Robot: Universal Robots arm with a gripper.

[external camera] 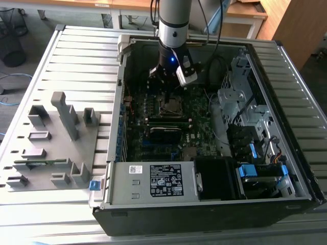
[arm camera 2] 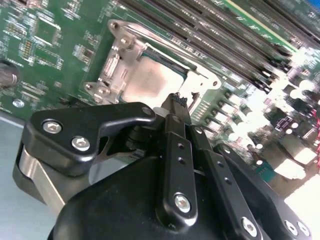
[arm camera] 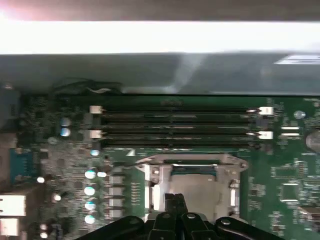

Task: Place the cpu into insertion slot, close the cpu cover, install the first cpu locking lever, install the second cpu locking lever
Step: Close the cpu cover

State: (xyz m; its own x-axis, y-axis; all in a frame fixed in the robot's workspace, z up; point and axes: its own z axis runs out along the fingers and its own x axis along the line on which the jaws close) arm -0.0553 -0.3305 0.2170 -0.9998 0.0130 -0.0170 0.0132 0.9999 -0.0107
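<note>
A flat square chip [arm camera 2: 150, 85] with a dull grey metal top lies face up in the socket [arm camera: 195, 171], with a thin silver window frame [arm camera: 192, 160] lying flat over it. The black gripper [arm camera 2: 176, 100], fingers pressed together, points down at the socket's edge

Your slatted grey metal table [external camera: 76, 56] carried two things. The open computer case [external camera: 204, 219] lay flat on it, open side up, toward the exterior view's right. A grey fixture board [external camera: 51, 153] with upright blocks sat just beside the case, at the exterior view's left.
</note>
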